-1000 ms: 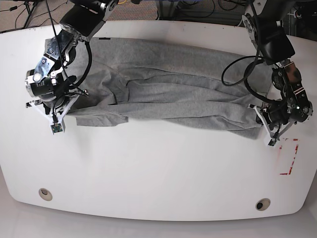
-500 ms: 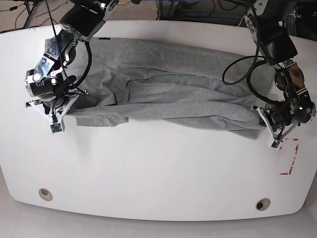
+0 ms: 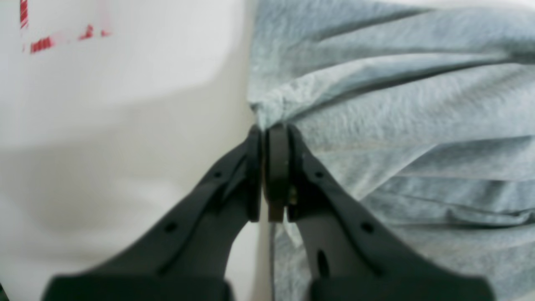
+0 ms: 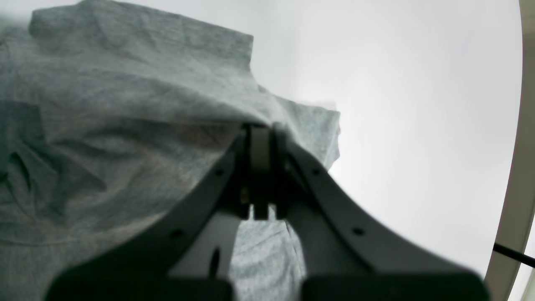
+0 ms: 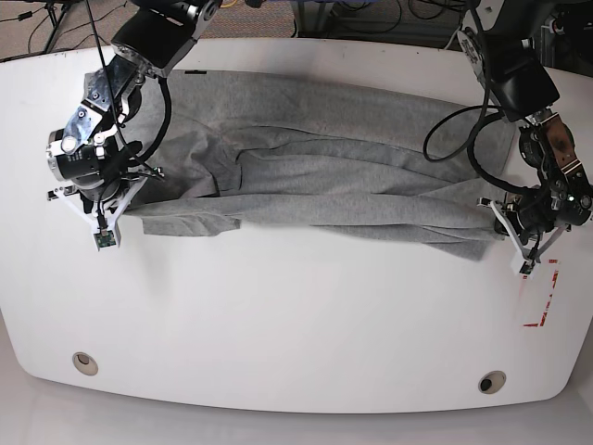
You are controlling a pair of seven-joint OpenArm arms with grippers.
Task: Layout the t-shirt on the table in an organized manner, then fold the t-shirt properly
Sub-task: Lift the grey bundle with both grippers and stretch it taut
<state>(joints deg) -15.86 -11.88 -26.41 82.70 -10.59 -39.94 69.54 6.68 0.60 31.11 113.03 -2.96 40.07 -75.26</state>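
The layout step was in hand. The t-shirt (image 5: 315,176) lay stretched across the far half of the tabletop (image 5: 296,324), reaching nearly from one side edge to the other, bunched in long creases along its length and doubled over itself along the near edge. No lettering showed on the upper side.

The left gripper (image 3: 269,129), near the right side edge of the tabletop in the base view, had its fingers (image 3: 278,167) pinched tight on a corner of the grey cloth, with folds fanning out from the pinch. The right gripper (image 4: 259,125), near the opposite side edge, was likewise clamped on a fold of the cloth, close beside a sleeve.

The next move probably called for both arms to pull apart, so that the creases opened and the doubled part came flat; only then could folding begin. The cloth was soft and could slip or drag unevenly.

The red-outlined mark (image 5: 545,297) lay just beside the left gripper, and two grommet holes (image 5: 492,381) sat along the near edge, well apart from the cloth. Nothing stood in the way.
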